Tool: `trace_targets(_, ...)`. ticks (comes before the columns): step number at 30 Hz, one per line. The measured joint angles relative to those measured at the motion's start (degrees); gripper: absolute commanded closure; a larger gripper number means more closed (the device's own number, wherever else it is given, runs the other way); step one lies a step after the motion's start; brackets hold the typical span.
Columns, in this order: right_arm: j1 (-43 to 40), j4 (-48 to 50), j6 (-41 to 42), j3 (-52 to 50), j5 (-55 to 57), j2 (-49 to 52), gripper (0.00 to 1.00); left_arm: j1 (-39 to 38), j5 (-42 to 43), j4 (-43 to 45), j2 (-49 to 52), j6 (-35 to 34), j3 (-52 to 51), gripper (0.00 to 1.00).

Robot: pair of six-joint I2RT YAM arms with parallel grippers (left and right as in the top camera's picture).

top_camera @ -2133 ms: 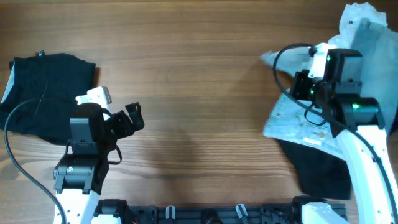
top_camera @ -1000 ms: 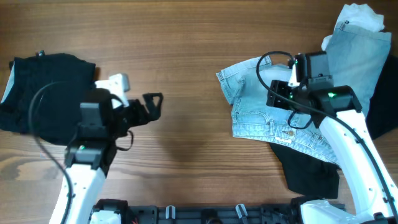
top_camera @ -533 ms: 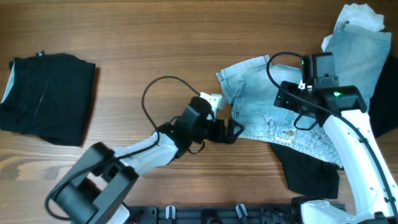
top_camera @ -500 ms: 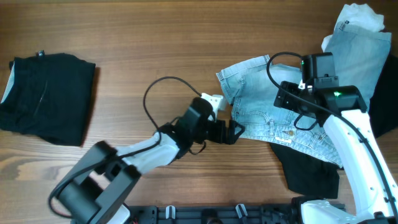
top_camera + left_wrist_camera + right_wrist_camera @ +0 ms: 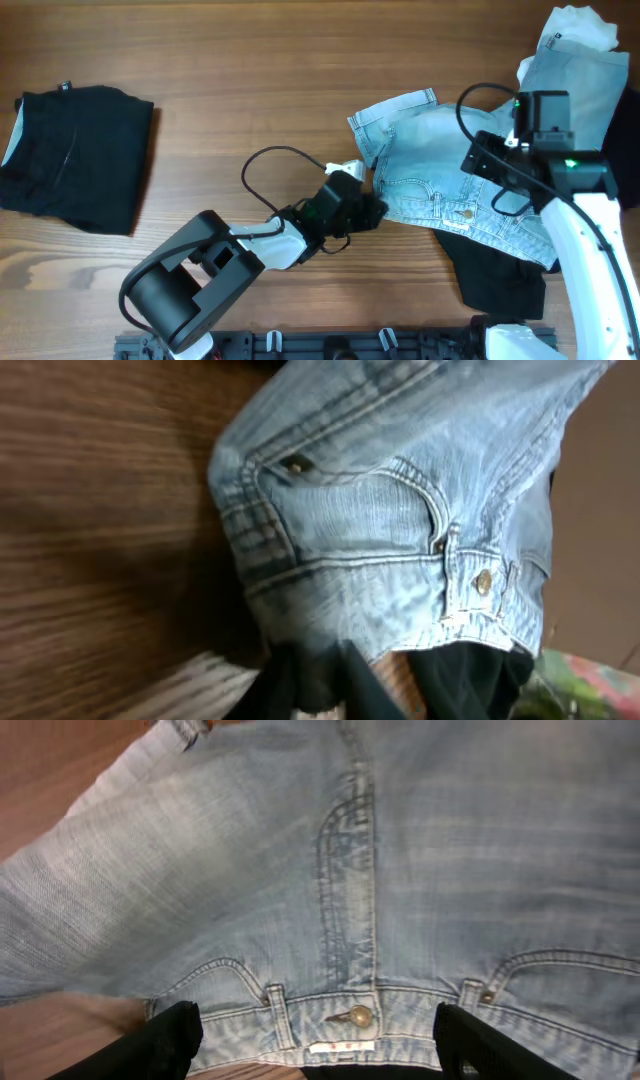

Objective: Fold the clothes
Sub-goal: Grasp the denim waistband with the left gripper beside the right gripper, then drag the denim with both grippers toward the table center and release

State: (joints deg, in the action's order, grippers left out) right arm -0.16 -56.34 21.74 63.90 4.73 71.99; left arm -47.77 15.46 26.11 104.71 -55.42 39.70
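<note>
The right tool (image 5: 315, 1020) is spread wide. Its two fingers (image 5: 160, 1040) stand well apart and hold nothing. We see it hanging over the waistband of the light-blue denim shorts (image 5: 425, 140), with the waist button (image 5: 357, 1016) in view between the fingers.

The left tool (image 5: 322, 670) reaches the left edge of the shorts. Its dark fingers (image 5: 275, 685) close on the left end of the waistband and pinch the fabric.

The shorts lie unfolded on the desk (image 5: 250, 60), right of centre, and their lower right part overlaps a black garment (image 5: 505, 275). A white top (image 5: 580, 25) lies at the far right corner. A folded black garment (image 5: 80, 150) lies well apart from the shorts, at the left edge of the desk.
</note>
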Motion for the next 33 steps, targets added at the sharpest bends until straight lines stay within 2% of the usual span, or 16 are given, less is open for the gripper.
trace_targets(5,-0.44,-0.15,-0.17,0.00,0.42,-0.76,0.21,0.94,0.52,-0.59,-0.28,1.77,0.02,0.96)
trace_targets(7,-0.44,-0.31,-0.22,0.00,1.73,-0.76,0.21,5.86,5.81,-10.21,-5.55,5.11,0.55,0.96)
trace_targets(9,-0.44,0.11,-0.37,0.00,2.69,-0.76,0.20,14.21,10.01,-23.28,-16.57,7.67,2.05,0.96)
trace_targets(10,-0.44,0.39,-0.39,0.00,3.06,-0.76,0.20,19.06,10.71,-25.77,-22.77,8.81,2.89,0.96)
trace_targets(11,-0.52,0.63,-0.39,0.00,3.21,-0.74,0.20,23.19,11.93,-33.83,-27.80,10.23,4.85,0.96)
trace_targets(13,-0.92,0.66,-0.39,0.00,3.45,-0.57,0.20,34.99,13.11,-46.07,-39.47,13.11,5.18,0.96)
trace_targets(16,-0.92,0.57,-0.37,0.00,3.56,1.20,0.20,51.89,12.61,-56.26,-50.40,19.39,5.29,0.96)
trace_targets(20,-0.92,0.61,-0.37,0.00,3.41,5.25,0.21,65.33,8.02,-52.00,-48.83,23.37,5.25,0.96)
trace_targets(22,-0.92,0.44,-0.39,0.00,3.21,7.06,0.29,67.87,7.08,-41.81,-43.10,24.74,4.85,0.96)
trace_targets(24,-0.92,0.20,-1.90,0.00,1.62,8.66,0.46,68.22,7.15,-34.62,-38.82,25.03,4.94,0.96)
trace_targets(26,-0.92,0.42,-7.48,0.00,-5.09,11.34,0.53,68.37,7.32,-31.93,-35.93,25.20,5.62,0.96)
trace_targets(28,-0.92,0.37,-12.94,0.00,-12.87,14.23,0.53,68.76,7.50,-32.15,-33.75,25.29,8.96,0.80)
trace_targets(29,-0.92,0.26,-15.17,0.00,-16.98,15.93,0.53,68.98,7.56,-32.74,-33.42,25.27,10.64,0.65)
trace_targets(30,-0.85,0.22,-17.84,0.00,-21.57,18.05,0.53,69.29,7.98,-33.81,-33.38,25.33,12.52,0.45)
trace_targets(31,-0.52,0.44,-19.76,0.00,-24.96,20.22,0.53,69.51,8.68,-36.39,-33.46,25.79,14.38,0.35)
trace_targets(33,0.90,1.44,-21.99,0.00,-28.81,24.52,0.52,68.81,9.70,-44.57,-33.68,26.14,15.43,0.32)
